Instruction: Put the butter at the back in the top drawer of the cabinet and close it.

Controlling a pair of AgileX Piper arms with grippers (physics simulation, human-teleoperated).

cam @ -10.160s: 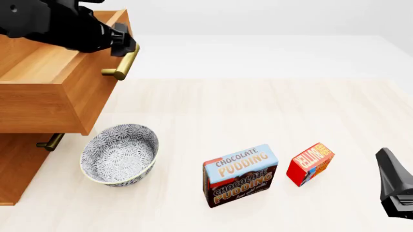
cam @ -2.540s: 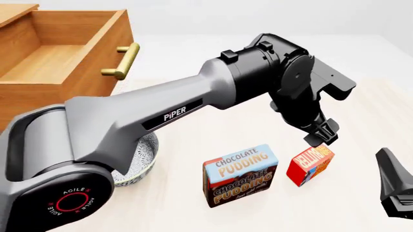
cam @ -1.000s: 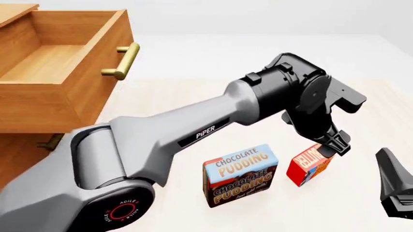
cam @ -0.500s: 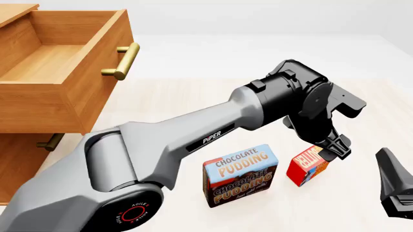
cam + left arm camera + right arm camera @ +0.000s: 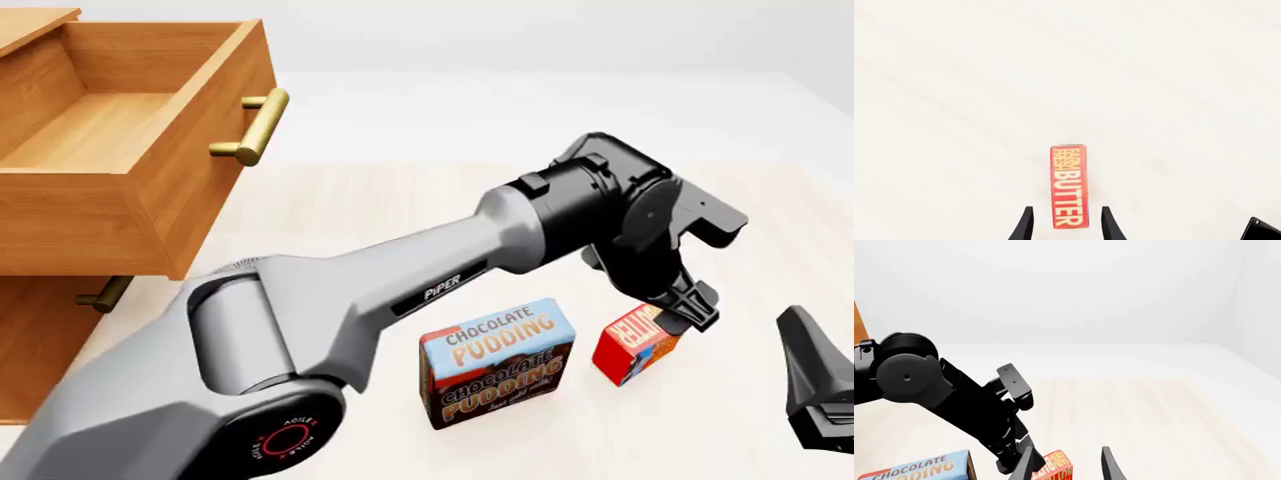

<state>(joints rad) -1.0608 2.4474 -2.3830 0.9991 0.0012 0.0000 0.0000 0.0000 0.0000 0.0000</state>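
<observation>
One step is showing done: the light wooden top drawer (image 5: 127,110) is standing open. I am straddling the small red butter box (image 5: 1069,185), lying on the table, with the left gripper's (image 5: 1064,224) parted jaws; grasping, stowing, closing remain.

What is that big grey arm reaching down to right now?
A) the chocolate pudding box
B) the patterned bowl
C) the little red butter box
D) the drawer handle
C: the left gripper has a finger on each side of the butter, not yet closed on it.

Left tool (image 5: 678,312) lower, now straddling the butter (image 5: 638,345).
</observation>
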